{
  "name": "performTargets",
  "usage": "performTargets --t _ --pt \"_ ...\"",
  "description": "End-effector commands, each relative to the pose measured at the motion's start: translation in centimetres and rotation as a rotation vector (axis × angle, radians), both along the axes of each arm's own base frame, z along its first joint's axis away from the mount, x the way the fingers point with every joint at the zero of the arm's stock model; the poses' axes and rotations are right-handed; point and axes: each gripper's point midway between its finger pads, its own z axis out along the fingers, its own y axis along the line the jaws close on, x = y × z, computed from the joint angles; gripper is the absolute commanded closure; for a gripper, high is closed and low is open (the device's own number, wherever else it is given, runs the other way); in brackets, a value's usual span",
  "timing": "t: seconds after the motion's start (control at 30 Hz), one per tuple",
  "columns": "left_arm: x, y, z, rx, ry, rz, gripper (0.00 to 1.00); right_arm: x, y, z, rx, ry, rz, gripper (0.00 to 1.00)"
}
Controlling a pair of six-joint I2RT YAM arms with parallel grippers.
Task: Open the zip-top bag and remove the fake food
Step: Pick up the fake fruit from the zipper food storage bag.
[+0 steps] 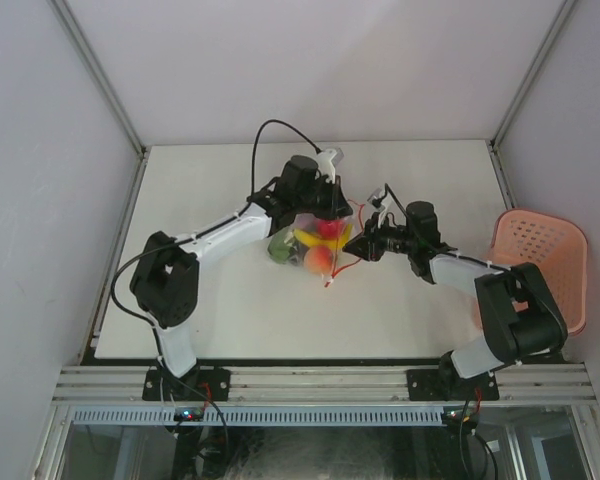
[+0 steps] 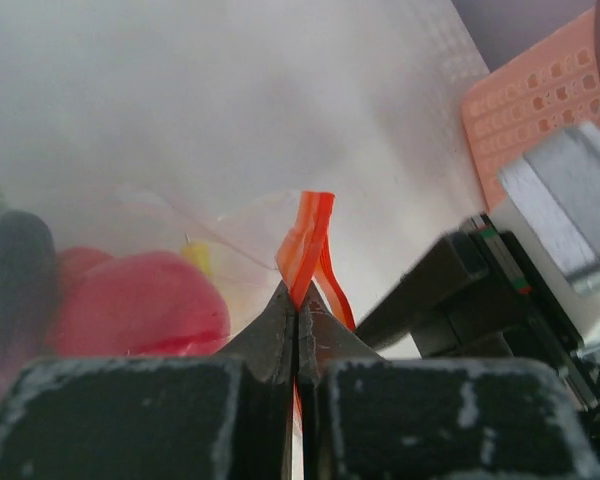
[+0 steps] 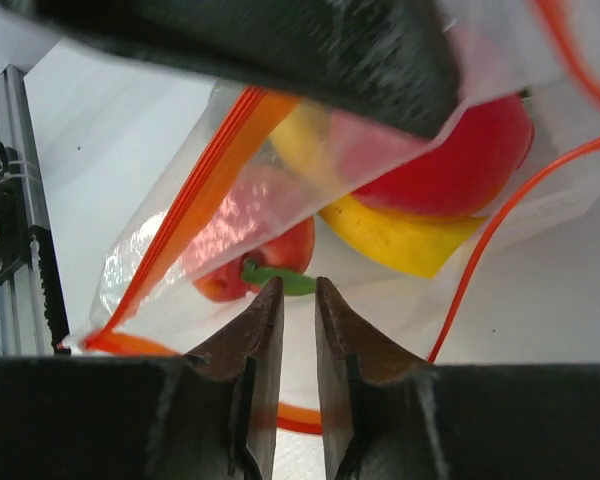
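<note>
In the top view, the zip-top bag (image 1: 298, 250) is held up over the middle of the table (image 1: 210, 310) by the left gripper (image 1: 325, 205), with the right gripper (image 1: 365, 245) just beside it. The fake food (image 1: 320, 259) is seen inside the bag. A pink basket (image 1: 545, 260) is set well apart at the right.

In the left wrist view, the left gripper (image 2: 297, 300) is clamped on the red-orange zip strip (image 2: 310, 235); red food (image 2: 145, 305) is seen through the film.

In the right wrist view, the right gripper (image 3: 298, 290) is nearly closed just below the bag (image 3: 170, 240). No film is pinched. The strip appears open, so only emptying is judged to remain.
</note>
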Motion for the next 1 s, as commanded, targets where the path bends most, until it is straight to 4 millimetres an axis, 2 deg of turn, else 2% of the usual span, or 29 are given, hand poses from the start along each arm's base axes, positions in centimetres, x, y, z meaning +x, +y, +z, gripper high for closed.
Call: performTargets --t 0.0,0.1,0.2,0.3,0.43,0.53,0.63,0.73,0.8,0.97 --pt "-1.5 -1.4 3.9 -0.145 -0.066 -0.017 1.0 2.0 0.2 1.7 0.077 0.01 -0.035 0.81" --pt "-2.0 -1.7 4.0 -0.168 -0.076 -0.011 0.95 2.0 0.1 0.5 0.095 0.09 -0.03 0.78" --pt "-2.1 -1.3 3.9 -0.179 -0.083 0.011 0.77 2.1 -0.4 -0.9 0.121 0.19 -0.044 0.78" --pt "-2.3 -0.2 4.1 -0.174 -0.118 0.044 0.64 2.5 -1.4 -2.0 0.137 0.257 -0.072 0.77" --pt "-3.3 2.3 4.3 -0.152 -0.177 0.086 0.58 2.5 -1.6 -2.7 0.134 0.291 -0.08 0.77" --pt "-4.2 5.0 2.1 -0.085 -0.189 0.147 0.61 2.2 -0.9 -3.3 0.109 0.322 -0.058 0.75" --pt "-5.5 7.5 -1.3 -0.019 -0.163 0.199 0.64 1.8 -0.1 -3.4 0.104 0.334 -0.025 0.73" --pt "-7.3 7.9 -4.6 0.022 -0.125 0.186 0.72 1.3 0.3 -3.2 0.11 0.349 0.005 0.71" --pt "-7.8 8.0 -6.4 0.056 -0.109 0.194 0.72 1.0 0.6 -3.1 0.112 0.349 0.024 0.67" --pt "-7.6 9.5 -8.6 0.118 -0.11 0.256 0.71 -0.5 2.3 -3.0 0.091 0.358 0.107 0.58"
